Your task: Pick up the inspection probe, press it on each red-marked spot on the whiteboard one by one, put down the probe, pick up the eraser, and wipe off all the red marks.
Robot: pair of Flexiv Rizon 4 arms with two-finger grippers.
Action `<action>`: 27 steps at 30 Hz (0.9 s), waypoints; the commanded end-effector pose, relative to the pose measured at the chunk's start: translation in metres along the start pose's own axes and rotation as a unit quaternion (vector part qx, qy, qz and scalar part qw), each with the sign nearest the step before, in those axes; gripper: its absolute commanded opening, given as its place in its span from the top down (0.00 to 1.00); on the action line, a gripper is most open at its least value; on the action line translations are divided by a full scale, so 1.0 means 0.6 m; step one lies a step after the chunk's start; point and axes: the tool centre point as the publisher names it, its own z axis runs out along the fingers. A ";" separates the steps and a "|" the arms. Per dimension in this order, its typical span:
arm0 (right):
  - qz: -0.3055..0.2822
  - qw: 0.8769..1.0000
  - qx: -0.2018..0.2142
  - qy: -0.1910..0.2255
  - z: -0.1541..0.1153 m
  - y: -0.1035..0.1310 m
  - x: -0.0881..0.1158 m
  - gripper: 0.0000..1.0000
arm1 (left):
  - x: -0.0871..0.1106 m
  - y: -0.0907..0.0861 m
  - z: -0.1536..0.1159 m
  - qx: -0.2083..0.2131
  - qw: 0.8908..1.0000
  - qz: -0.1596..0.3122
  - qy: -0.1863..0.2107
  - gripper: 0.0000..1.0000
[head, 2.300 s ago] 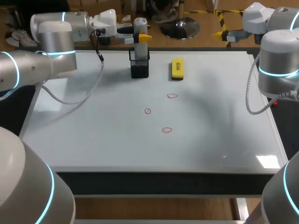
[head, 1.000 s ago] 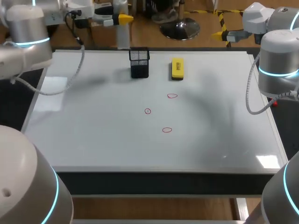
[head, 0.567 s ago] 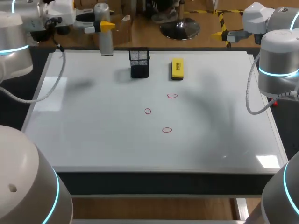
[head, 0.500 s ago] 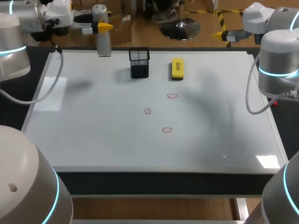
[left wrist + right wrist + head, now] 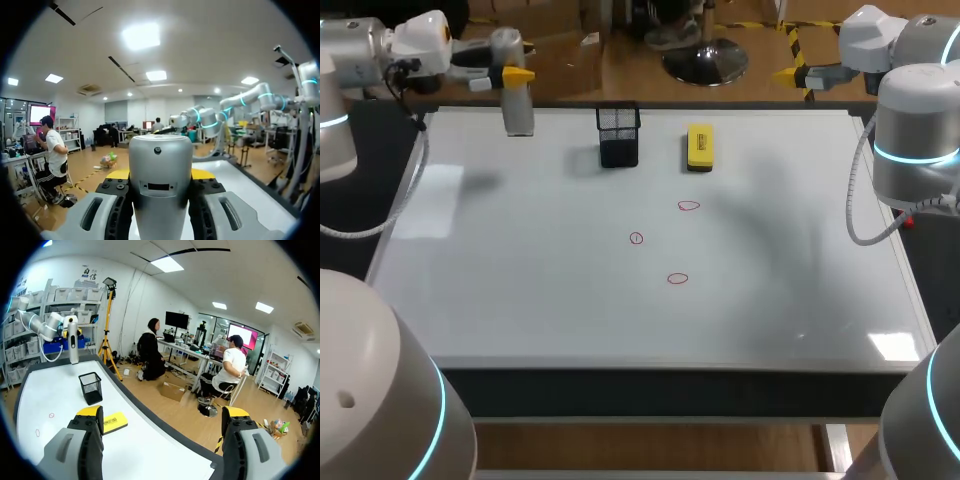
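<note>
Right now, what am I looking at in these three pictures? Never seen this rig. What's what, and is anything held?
This is a robot with two arms at a table. One picture looks down from above and behind it. The two round ones come from a camera on each wrist, looking along the fingers. The table top is a whiteboard with three red marks near its middle. At its far side stand a black mesh holder and, beside it, a yellow eraser. The left claw is shut on a grey cylinder, the inspection probe, upright by the far left corner. The right claw is open and empty, beyond the far right corner.
</note>
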 end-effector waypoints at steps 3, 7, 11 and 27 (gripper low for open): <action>0.000 1.000 0.000 0.000 0.001 0.000 -0.001 0.00 | -0.008 0.003 -0.007 0.003 1.000 0.000 0.009 1.00; 0.000 1.000 0.000 0.000 0.001 0.000 -0.001 0.00 | -0.008 0.003 -0.007 0.003 1.000 0.000 0.009 1.00; 0.000 1.000 0.000 0.000 0.001 0.000 -0.001 0.00 | -0.008 0.003 -0.007 0.003 1.000 0.000 0.009 1.00; -0.224 0.869 0.292 0.332 0.067 -0.028 0.037 0.00 | -0.008 0.003 -0.007 0.003 1.000 0.000 0.009 1.00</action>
